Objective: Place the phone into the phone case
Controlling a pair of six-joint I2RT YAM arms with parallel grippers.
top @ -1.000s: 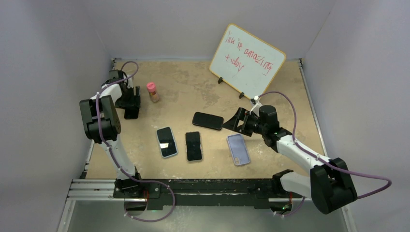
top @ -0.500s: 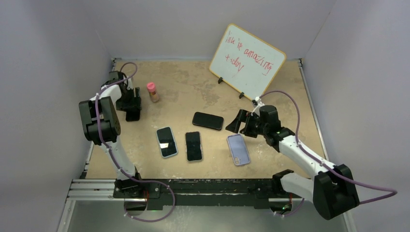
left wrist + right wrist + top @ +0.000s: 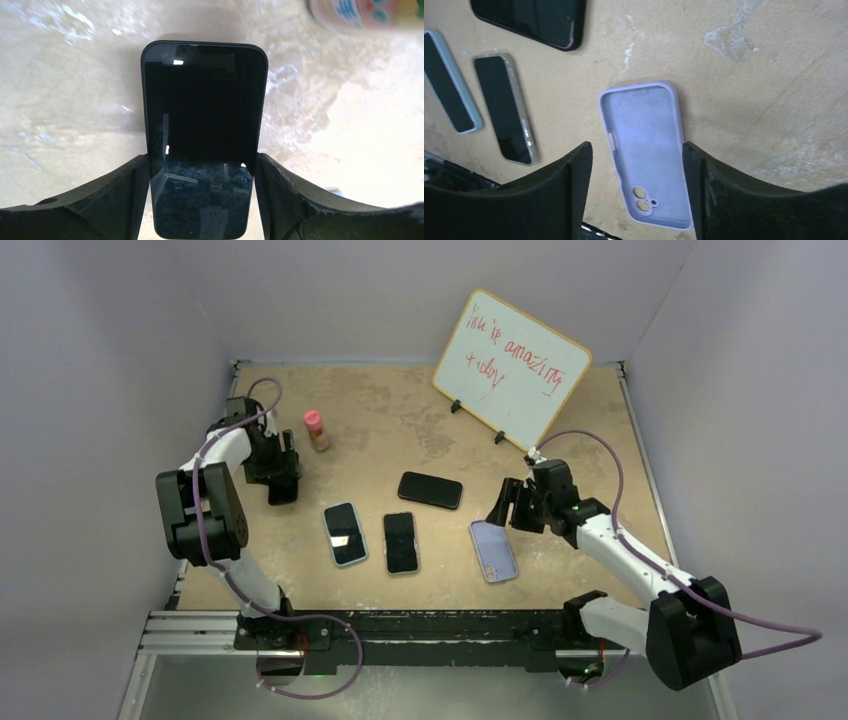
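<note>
Claws: left claw (image 3: 202, 161) tight on black phone (image 3: 204, 100), right claw (image 3: 636, 148) agape astride lilac phone case (image 3: 645, 159), clear of it.

Robotics lab cell, folks: plain grey walls (image 3: 100, 340) box in a tan tabletop (image 3: 400, 430). The left arm (image 3: 205, 505) and right arm (image 3: 625, 552), trailing purple cables (image 3: 604, 462), are bolted to an aluminium rail (image 3: 190, 630) at 6 o'clock, and a whiteboard (image 3: 512, 365) with red handwriting leans at 1 o'clock.
</note>
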